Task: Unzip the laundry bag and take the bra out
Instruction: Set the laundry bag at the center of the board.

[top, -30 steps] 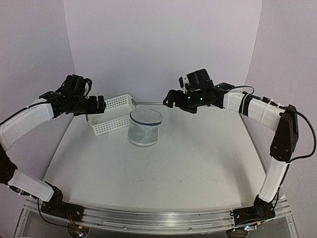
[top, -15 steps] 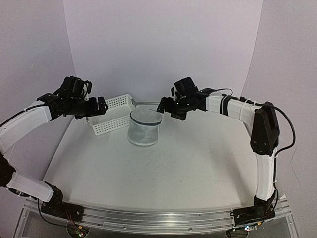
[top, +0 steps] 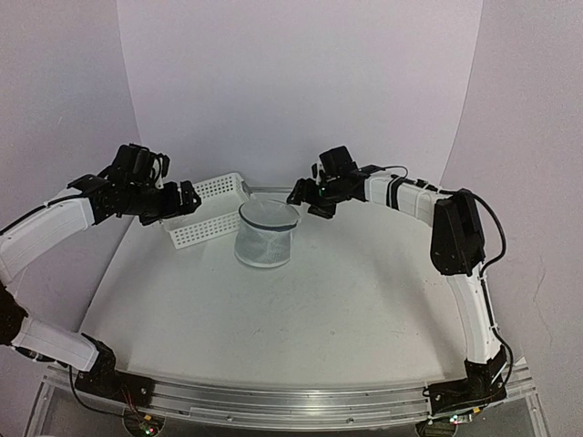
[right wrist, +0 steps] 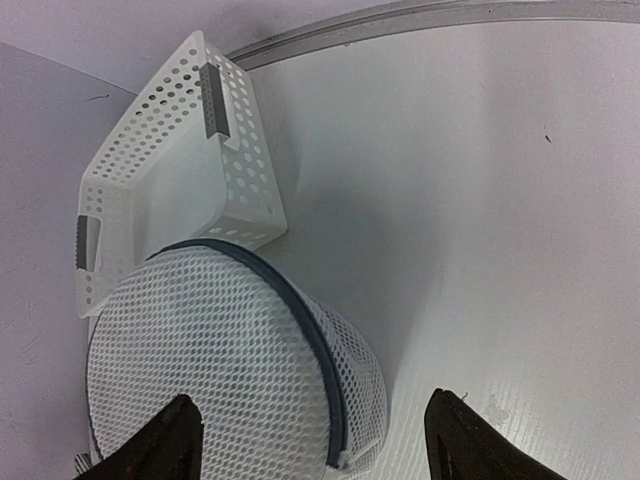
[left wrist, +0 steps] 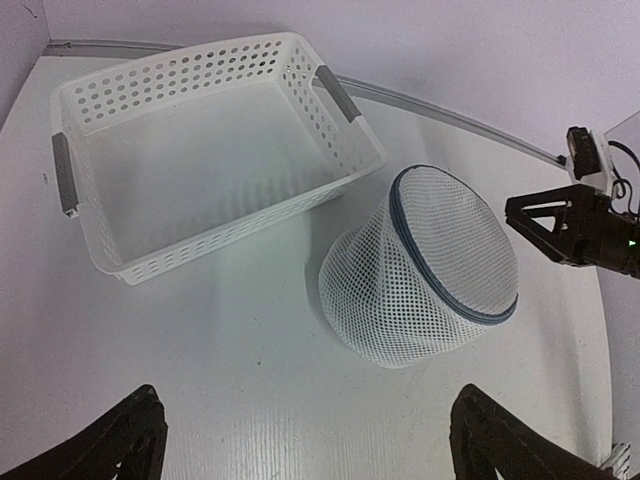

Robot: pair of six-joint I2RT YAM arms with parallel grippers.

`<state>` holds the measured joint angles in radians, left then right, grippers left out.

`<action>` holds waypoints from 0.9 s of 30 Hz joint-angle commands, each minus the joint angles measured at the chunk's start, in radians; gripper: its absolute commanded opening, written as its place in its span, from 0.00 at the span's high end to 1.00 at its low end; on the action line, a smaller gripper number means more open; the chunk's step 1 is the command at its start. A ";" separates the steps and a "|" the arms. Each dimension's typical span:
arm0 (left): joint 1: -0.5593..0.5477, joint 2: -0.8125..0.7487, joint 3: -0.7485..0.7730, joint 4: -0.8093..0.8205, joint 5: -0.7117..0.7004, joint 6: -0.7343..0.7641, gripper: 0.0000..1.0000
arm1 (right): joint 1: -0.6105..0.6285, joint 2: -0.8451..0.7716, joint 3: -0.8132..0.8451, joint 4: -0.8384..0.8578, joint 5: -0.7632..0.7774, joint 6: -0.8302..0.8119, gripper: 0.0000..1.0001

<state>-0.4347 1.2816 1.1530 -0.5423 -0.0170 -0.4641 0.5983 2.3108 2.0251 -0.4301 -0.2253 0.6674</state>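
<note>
Here my left jaws (top: 186, 197) hang wide open and empty over the 9 o'clock end of the white perforated plastic basket (top: 211, 228), a rectangle with grey handles. At its 4 o'clock, just beside it, the laundry bag (top: 264, 238) stands upright on the table (top: 319, 309), a soft cylinder of white see-through mesh with a thin dark round rim. My right jaws (top: 308, 198) hover spread apart at the rim's 2 o'clock, gripping nothing.

Both arms reach inward from opposite sides, elbows raised. The left gripper (top: 189, 195) points right, its jaws spread wide and gripping nothing. The right arm stretches far forward; the right gripper (top: 304, 201) tilts down-left, its jaws apart.
</note>
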 commanded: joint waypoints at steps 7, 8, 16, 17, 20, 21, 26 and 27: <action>0.005 -0.042 0.009 0.013 0.014 -0.019 0.01 | -0.018 0.118 0.145 0.048 -0.207 -0.022 0.29; 0.004 -0.042 0.008 0.013 0.036 -0.020 0.01 | -0.018 0.121 0.147 0.053 -0.217 -0.022 0.31; 0.005 -0.029 -0.003 0.015 0.097 -0.037 0.01 | -0.018 0.110 0.111 0.082 -0.258 -0.015 0.50; 0.004 -0.028 -0.005 0.015 0.099 -0.038 0.01 | -0.018 0.102 0.096 0.091 -0.263 -0.012 0.53; 0.004 -0.031 -0.012 0.015 0.108 -0.039 0.01 | -0.018 0.072 0.044 0.126 -0.273 -0.001 0.61; 0.003 -0.031 -0.014 0.016 0.115 -0.040 0.01 | -0.018 0.062 0.029 0.135 -0.272 0.002 0.63; -0.003 -0.020 -0.026 0.022 0.153 -0.056 0.02 | -0.018 0.005 -0.055 0.181 -0.264 0.022 0.82; -0.006 -0.018 -0.027 0.024 0.157 -0.059 0.02 | -0.017 -0.007 -0.071 0.191 -0.263 0.026 0.86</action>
<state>-0.4351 1.2701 1.1316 -0.5411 0.1024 -0.5053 0.5785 2.4207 1.9965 -0.3199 -0.4797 0.6773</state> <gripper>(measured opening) 0.987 0.201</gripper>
